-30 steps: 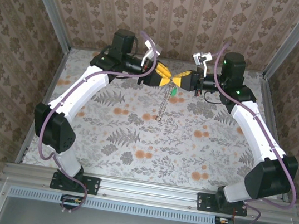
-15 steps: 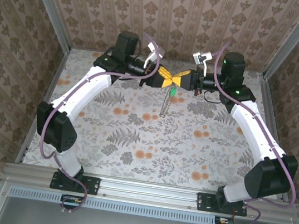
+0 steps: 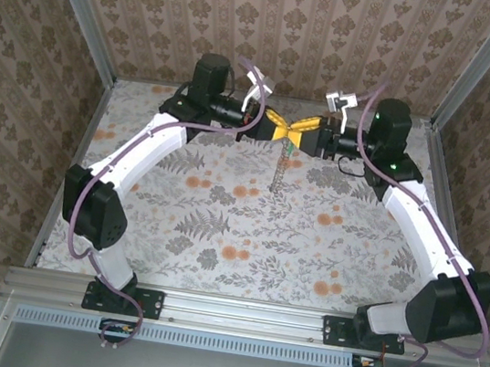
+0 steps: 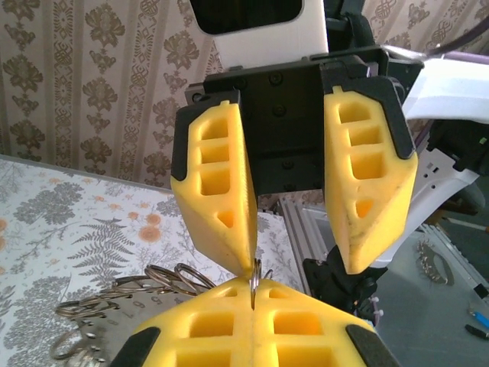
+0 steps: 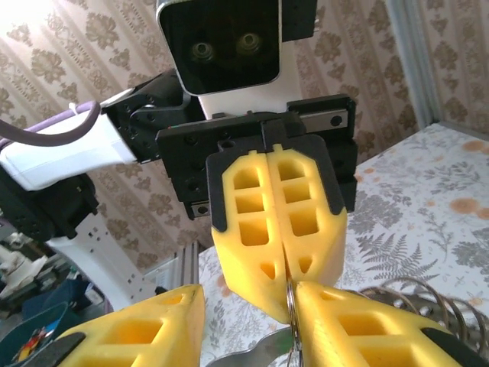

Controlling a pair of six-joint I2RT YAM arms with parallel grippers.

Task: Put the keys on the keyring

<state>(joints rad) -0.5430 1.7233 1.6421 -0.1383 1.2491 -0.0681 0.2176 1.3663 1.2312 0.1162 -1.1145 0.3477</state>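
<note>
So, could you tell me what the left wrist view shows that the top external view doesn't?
Left wrist view: a thin metal ring pinched in the shut left jaws, the right jaws open opposite, coiled rings beside them. Top external view: the left arm and right arm whole, bolted at the table's near edge. Both: the jaws meeting tip to tip, the chain beneath.

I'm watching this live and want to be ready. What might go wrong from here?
The left gripper pinches the thin metal ring only at the very tips of its shut jaws; the ring may twist or slip, dropping the hanging chain. The open right gripper has one finger close beside the ring and may knock it loose.
</note>
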